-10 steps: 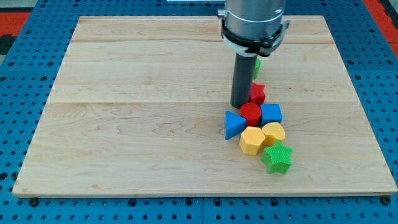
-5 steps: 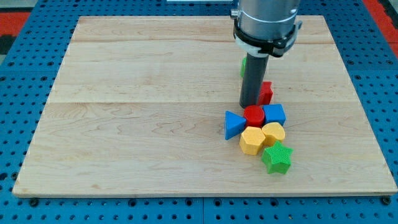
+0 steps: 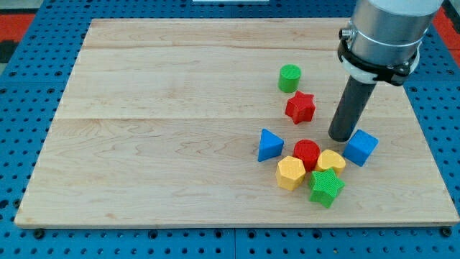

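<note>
My tip (image 3: 341, 137) rests on the wooden board (image 3: 158, 144) at the view's right, just left of a blue cube (image 3: 360, 147) and close enough to be touching or nearly touching it. Below and left of the tip sits a cluster: a red cylinder (image 3: 307, 152), a yellow heart-like block (image 3: 330, 160), a yellow hexagon (image 3: 290, 173) and a green star (image 3: 325, 187). A blue triangle (image 3: 269, 144) lies left of that cluster. Up and left of the tip are a red star (image 3: 300, 107) and a green cylinder (image 3: 290, 78).
The board lies on a blue pegboard table (image 3: 21, 93). The arm's grey body (image 3: 384, 32) rises over the board's upper right corner.
The tip swept from beside the red star to the view's right. The blue cube was pushed right, away from the cluster; the red cylinder, yellow heart and green star shifted slightly right and down.
</note>
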Robot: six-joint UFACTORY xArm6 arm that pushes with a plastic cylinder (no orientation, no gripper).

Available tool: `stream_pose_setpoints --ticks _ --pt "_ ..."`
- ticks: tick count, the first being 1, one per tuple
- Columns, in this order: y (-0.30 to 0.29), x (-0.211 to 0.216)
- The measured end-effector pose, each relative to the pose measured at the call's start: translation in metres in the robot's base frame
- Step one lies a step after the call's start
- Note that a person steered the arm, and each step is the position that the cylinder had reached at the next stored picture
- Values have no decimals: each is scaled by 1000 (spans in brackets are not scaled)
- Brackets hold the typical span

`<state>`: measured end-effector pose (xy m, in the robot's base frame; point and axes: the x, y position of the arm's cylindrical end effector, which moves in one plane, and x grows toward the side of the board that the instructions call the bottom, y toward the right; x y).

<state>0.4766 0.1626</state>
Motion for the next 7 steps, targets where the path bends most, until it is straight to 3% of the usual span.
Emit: stream_pose_setpoints --ticks 1,2,5,7 --pt "38 -2" --pt "78 27" --pt "91 83" --pt "46 36"
